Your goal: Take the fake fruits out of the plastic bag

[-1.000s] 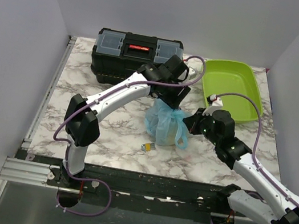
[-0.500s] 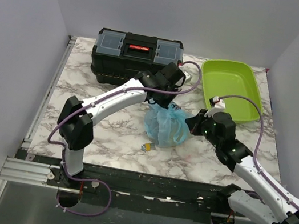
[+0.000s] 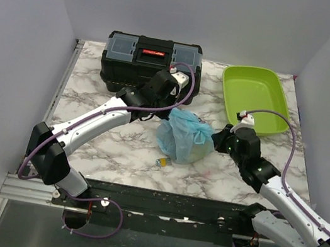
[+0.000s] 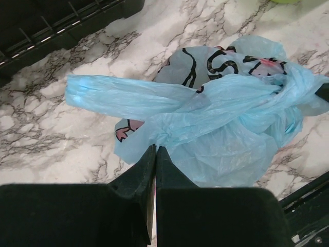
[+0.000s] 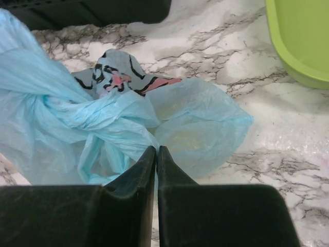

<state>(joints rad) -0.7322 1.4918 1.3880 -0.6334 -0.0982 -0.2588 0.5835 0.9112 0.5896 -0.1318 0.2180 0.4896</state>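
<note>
The plastic bag [image 3: 183, 136] lies crumpled mid-table, light blue with dark printed marks. My left gripper [image 3: 169, 111] is at its upper left. In the left wrist view its jaws [image 4: 156, 148] are pressed together, with the bag's [image 4: 226, 139] film pinched at the tips. My right gripper [image 3: 215, 141] is at the bag's right side. Its jaws [image 5: 157, 148] stand nearly together with a strip of the bag's [image 5: 77, 118] film between them. A pale yellow round shape, one of the fake fruits [image 5: 193, 139], shows dimly through the film. The other fruits are hidden inside.
A black toolbox [image 3: 150, 62] stands at the back, just behind the left arm. A lime-green tray [image 3: 256, 98] sits at the back right. A tiny yellow-and-silver block [image 3: 162, 161] lies on the marble table [image 3: 95, 85] just in front of the bag.
The left arm swung down and left, and its gripper closed on the bag's upper-left film. The bag stayed a rounded bundle, only slightly wider. The right arm shifted slightly.
</note>
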